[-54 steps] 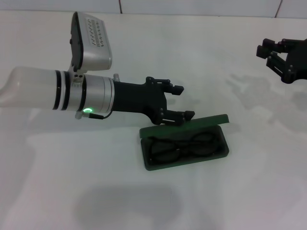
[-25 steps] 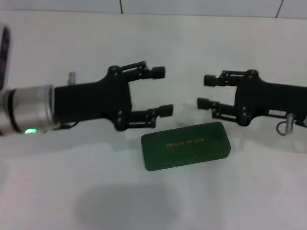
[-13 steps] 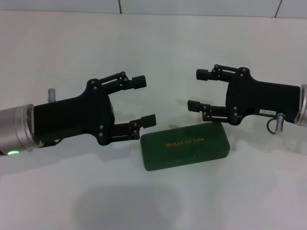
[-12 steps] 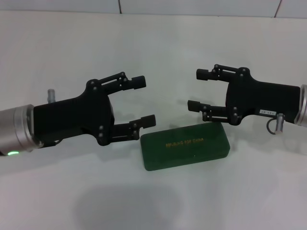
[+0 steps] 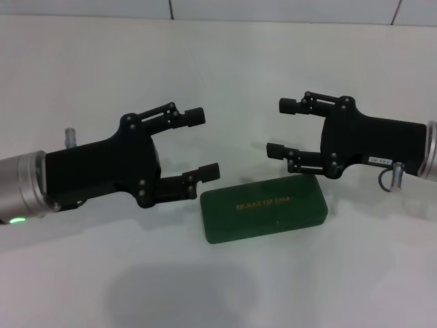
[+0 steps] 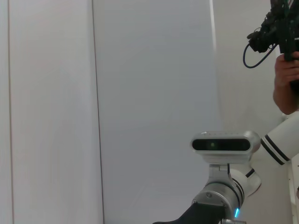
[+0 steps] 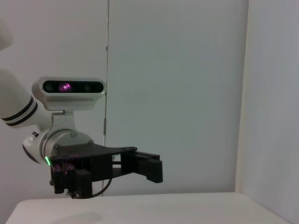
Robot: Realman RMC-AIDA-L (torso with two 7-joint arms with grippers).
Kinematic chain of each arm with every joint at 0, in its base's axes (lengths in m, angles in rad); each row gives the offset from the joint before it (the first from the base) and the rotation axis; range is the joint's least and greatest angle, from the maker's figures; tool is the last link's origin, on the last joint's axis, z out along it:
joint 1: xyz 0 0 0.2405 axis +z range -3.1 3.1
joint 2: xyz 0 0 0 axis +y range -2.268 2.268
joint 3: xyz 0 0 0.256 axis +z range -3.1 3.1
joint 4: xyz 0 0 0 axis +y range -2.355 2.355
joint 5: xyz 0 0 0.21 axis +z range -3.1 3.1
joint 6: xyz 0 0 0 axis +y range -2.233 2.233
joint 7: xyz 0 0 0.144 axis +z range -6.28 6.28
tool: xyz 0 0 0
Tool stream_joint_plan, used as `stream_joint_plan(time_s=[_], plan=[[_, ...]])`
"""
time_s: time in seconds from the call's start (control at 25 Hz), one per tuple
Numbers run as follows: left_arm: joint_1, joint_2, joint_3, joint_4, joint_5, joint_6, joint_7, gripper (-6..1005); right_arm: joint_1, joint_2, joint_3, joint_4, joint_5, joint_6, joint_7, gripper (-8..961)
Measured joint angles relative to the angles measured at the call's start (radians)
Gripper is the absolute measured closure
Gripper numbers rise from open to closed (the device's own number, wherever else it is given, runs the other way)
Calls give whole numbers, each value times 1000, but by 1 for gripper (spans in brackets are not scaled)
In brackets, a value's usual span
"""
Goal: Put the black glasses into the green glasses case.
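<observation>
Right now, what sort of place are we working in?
Probably a bare robot test bench: a plain white table against white wall panels, holding only the closed green case.

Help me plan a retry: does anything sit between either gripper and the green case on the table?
Nothing visible does. The green glasses case lies shut on the white table, the left gripper and right gripper both open above its far side, facing each other. The black glasses are not visible, so the shut lid hides whatever is inside.

The green glasses case [image 5: 265, 207] is dark green with small gold lettering on its lid. On either side of it, the left gripper [image 5: 205, 143] and right gripper [image 5: 278, 127] are black, over a white table [image 5: 218, 68].
</observation>
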Motion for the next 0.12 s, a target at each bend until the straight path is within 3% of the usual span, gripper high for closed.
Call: stream_joint_plan(time_s=[0.12], plan=[[2,-1,0,0,-3,0,8,201,0,0,0,0,0,4,0,222]])
